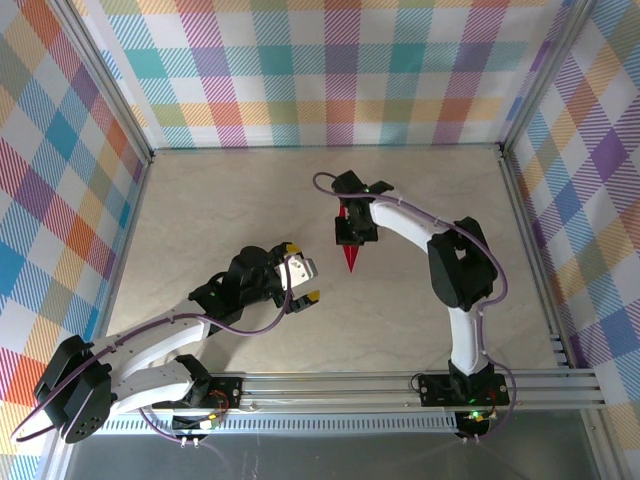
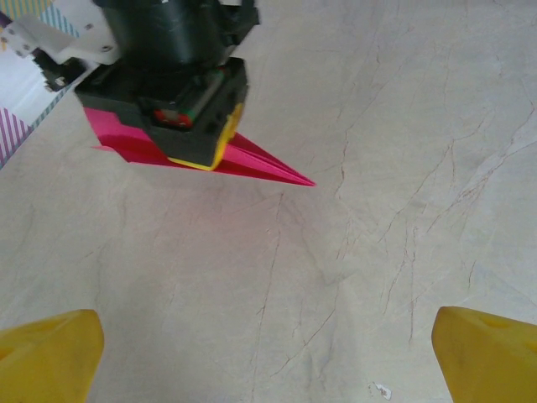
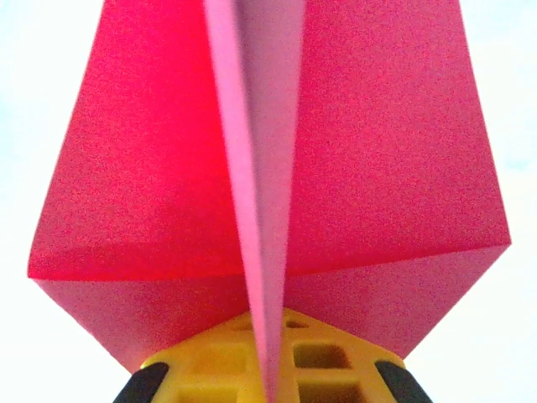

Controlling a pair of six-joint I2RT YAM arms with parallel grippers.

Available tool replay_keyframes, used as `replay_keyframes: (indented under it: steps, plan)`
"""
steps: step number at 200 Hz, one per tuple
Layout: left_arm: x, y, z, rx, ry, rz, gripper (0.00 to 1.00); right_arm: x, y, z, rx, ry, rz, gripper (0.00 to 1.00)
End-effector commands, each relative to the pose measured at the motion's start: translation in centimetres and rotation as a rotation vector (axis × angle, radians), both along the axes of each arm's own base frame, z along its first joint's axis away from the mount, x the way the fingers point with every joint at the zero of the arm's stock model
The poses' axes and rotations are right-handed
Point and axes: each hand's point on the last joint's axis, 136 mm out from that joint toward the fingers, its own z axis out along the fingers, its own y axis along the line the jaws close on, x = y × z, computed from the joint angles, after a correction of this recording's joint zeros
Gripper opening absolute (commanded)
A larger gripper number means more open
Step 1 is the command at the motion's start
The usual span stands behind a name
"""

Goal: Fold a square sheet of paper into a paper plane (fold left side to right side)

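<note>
1. Left fingers [image 2: 50, 357]: yellow pads spread wide at either lower corner of the left wrist view, holding nothing. In the top view they sit well above the counter, turned toward the paper. Judged to be parked clear of the work, with room to close on it if needed.
2. Counter [image 1: 230, 190]: pale marbled surface. The stretch between the left fingers and the paper carries no other thing.
3. Paper plane [image 1: 350, 258]: magenta-pink, folded to a narrow pointed dart, near the middle of the counter and just right of the left fingers.
   - The nose points toward the near edge and the tail sits under the right arm's wrist.
   - In the left wrist view [image 2: 273, 166] it lies low and nearly level, with a pink tint on the counter below. Whether it touches the surface cannot be told.
   - In the right wrist view [image 3: 377, 168] the wings spread to both sides of an upright centre fold.
4. Right fingers [image 3: 323, 357]: closed tight on the centre fold of the paper plane around the middle of its length.
   - Gripping the keel leaves both wings free and keeps the creases pressed together, probably so the dart holds its shape.
   - The folding looks essentially done.
   - Risk: thin paper may slip or spring open on release.
</note>
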Motion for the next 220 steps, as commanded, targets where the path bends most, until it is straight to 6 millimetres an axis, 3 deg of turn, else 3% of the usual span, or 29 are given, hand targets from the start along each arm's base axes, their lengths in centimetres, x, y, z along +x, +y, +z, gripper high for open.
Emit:
replay_keyframes:
  steps: [1, 52, 92, 220]
  plan:
    - [0.5, -0.3, 2.7, -0.050, -0.051, -0.004, 1.00, 0.0, -1.9, -1.9, -0.114, 0.070, -0.009, 0.02]
    - [0.2, -0.2, 3.3, -0.066, -0.060, -0.009, 1.00, 1.5, -1.1, -3.1, -0.104, 0.100, -0.027, 0.03]
    - [0.1, -0.2, 3.5, -0.069, -0.063, -0.013, 1.00, 0.9, -1.4, -4.6, -0.122, 0.141, -0.034, 0.03]
    - [0.0, -0.3, 3.4, -0.070, -0.058, -0.017, 1.00, 0.1, -1.6, -6.8, -0.131, 0.186, -0.037, 0.09]
